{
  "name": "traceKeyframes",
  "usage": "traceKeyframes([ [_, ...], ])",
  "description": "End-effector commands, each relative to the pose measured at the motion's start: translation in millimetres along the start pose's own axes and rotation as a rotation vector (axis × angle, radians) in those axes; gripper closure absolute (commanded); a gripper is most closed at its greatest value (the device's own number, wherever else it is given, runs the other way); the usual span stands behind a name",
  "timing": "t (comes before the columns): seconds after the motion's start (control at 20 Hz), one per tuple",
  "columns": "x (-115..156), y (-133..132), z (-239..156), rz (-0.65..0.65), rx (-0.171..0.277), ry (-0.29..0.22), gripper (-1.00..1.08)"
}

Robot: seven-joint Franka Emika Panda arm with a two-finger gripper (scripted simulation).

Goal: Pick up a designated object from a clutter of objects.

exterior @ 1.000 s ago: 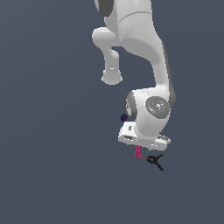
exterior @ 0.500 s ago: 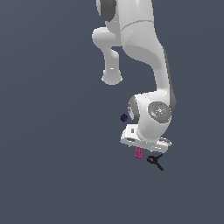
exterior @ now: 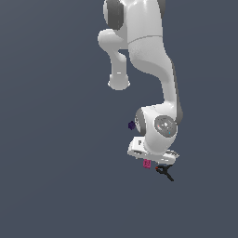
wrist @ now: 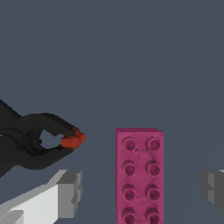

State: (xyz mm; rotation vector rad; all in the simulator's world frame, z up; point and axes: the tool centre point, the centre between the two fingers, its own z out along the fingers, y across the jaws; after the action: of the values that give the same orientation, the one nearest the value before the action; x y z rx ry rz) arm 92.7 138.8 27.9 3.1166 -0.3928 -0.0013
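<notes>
Arm (exterior: 148, 65): big white Panda, comes down from the top of the exterior view and folds over so the wrist sits low over the floor. It covers most of the clutter for us, so we only make out 3 items in that view.

Floor (exterior: 56, 186): plain dark grey-blue surface, everything lies on it.

Gripper (wrist: 141, 188): we'd call it wide apart. In the wrist view one grey fingertip (wrist: 70, 192) sits on one side of the brick and the other (wrist: 213, 187) on the far side, clear gaps both ways, nothing pinched. In the exterior view the fingers are too small & tucked under the hand, so we can't tell from there.

Black clamp (wrist: 30, 144): lies on the floor just beside the brick w/ its red tip (wrist: 73, 140) pointing toward the brick, not touching it. In the exterior view it pokes out below the hand, toward the exterior view's right of the brick.

Magenta brick (wrist: 139, 175): the one we're after. Flat on the floor, studs up, 2 rows of them, long axis running away from the cam, right between the fingers. Exterior view shows it as a tiny pink spot just under the hand's lower edge.

Dark purple cube (exterior: 132, 125): small, peeking out on the exterior view's left of the wrist, well apart from brick & clamp.
</notes>
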Motion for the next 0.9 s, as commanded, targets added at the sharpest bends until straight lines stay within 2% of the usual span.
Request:
traceKeyframes([
  [0.0, 0.0, 0.0, 10.2, 0.001, 0.000, 0.001, -0.92],
  [0.25, 1.1, -0.6, 15.8, 0.001, 0.000, 0.001, -0.92],
  [0.3, 1.1, -0.6, 15.8, 0.001, 0.000, 0.001, 1.08],
  [0.85, 1.0, -0.5, 15.4, 0.001, 0.000, 0.001, 1.08],
])
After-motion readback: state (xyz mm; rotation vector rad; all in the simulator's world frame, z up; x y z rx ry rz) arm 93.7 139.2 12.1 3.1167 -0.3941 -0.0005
